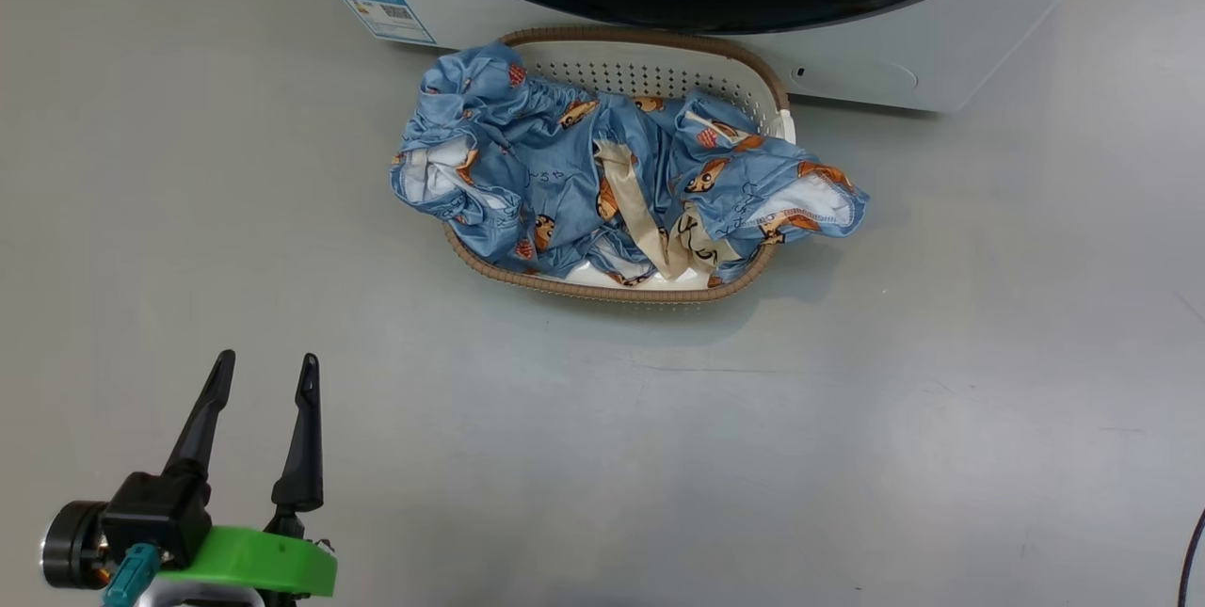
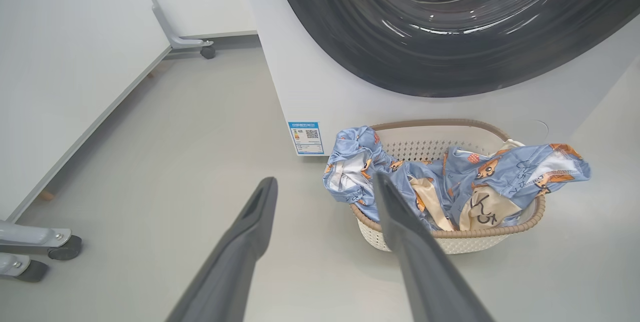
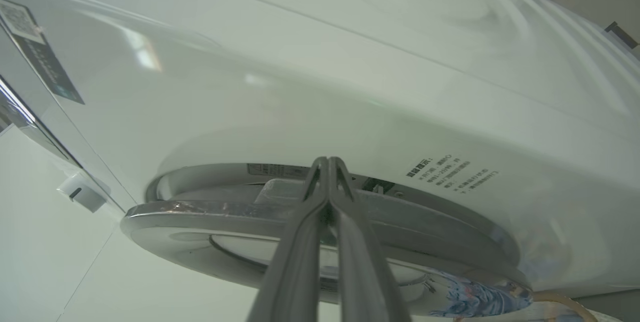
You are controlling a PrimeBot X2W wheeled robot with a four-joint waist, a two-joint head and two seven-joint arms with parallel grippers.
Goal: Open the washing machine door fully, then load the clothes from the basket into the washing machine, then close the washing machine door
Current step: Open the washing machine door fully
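at the washing machine door point(image 3: 200, 214), seemingly just cracked off the washing machine point(image 3: 350, 87): right fingers point(image 3: 327, 167) pressed together, gripping nothing, tips tucked at the gap behind the rim. best to hook behind that rim and sweep out along the hinge arc, no straight tug, until fully wide. below, on the floor point(image 1: 188, 212): the basket point(image 1: 612, 292), the clothes point(image 1: 565, 174) heaped over its edge. left fingers point(image 1: 266, 359) spread wide, empty, well apart. blue label point(image 1: 388, 16) and small print point(image 3: 450, 172) too fine to read.
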